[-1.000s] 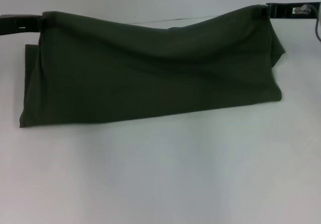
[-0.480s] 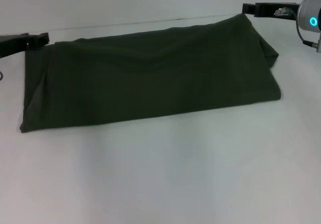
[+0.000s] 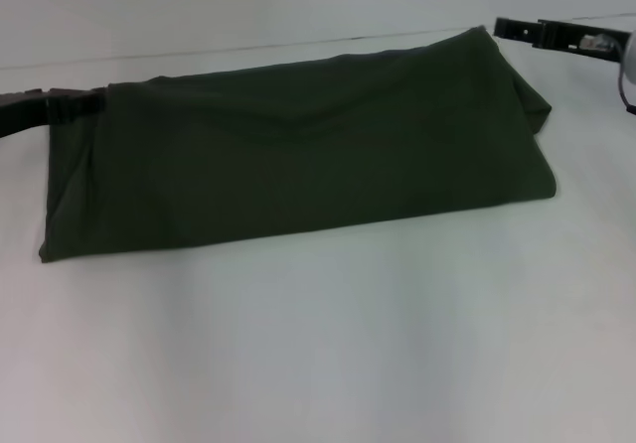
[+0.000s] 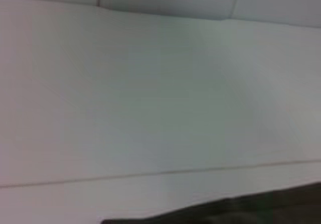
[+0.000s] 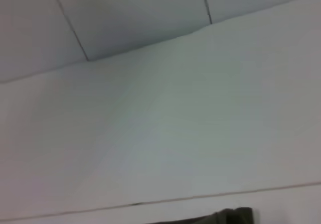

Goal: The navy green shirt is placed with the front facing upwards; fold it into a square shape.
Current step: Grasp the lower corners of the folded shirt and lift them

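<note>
Now left gripper (image 3: 84,102), right gripper (image 3: 507,28), flanking shirt (image 3: 298,155)

The navy green shirt (image 3: 298,155) lies on the table (image 3: 328,344), between both hands at its far corners.

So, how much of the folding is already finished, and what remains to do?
Done, as it looks: the navy green shirt lies on the white table as a long, wide band, chest print hidden, so at least one lengthwise fold is made. In hand: the left pincer and the right pincer sit at the band's two far corners; they are opening and hold nothing. Left: folding the band's ends inward to make a square.
</note>
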